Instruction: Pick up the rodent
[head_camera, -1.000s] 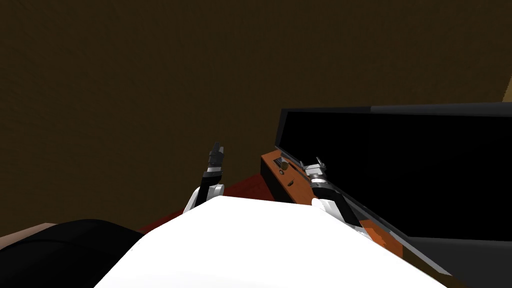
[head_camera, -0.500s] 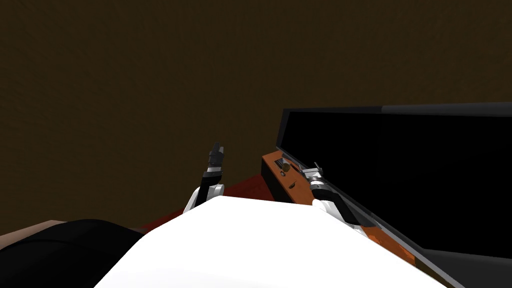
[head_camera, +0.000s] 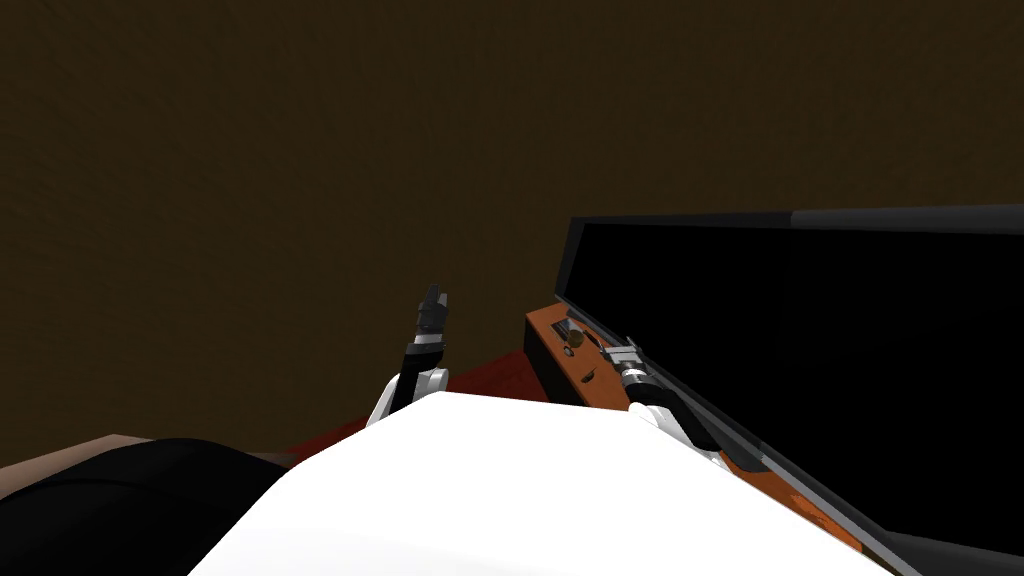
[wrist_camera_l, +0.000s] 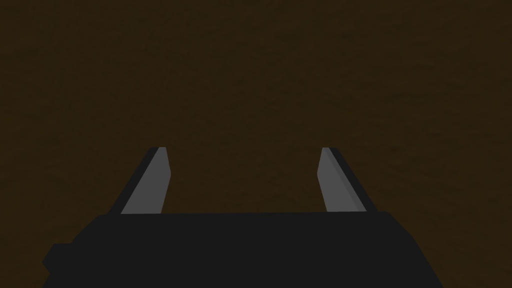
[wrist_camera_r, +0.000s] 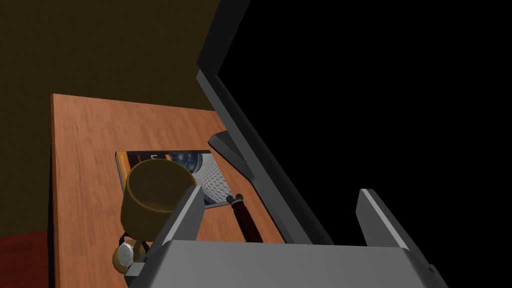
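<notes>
The rodent (wrist_camera_r: 245, 217) is a small, dark, humped figure. It lies on the orange wooden stand top (wrist_camera_r: 85, 150), and in the head view it is a dark speck (head_camera: 588, 377). My right gripper (wrist_camera_r: 282, 191) hovers near it, open. A tool with a dark handle sits inside the gap close to one finger (wrist_camera_r: 182, 217), its back end hidden by the gripper body. In the head view the right gripper (head_camera: 621, 351) is over the stand. My left gripper (wrist_camera_l: 244, 160) is open and empty, raised in front of me (head_camera: 434, 297).
A brown mug (wrist_camera_r: 155, 197) stands on a book (wrist_camera_r: 200, 170) right beside the tool, with a small watch (wrist_camera_r: 124, 256) below it. The big black TV (head_camera: 800, 340) rises along the stand's far side, its frame (wrist_camera_r: 250, 150) close to my right fingers. The floor is dark red (head_camera: 500, 375).
The head view has shifted a little, so I have moved. My right gripper has come lower and nearer to me along the stand. The left arm holds its pose.
</notes>
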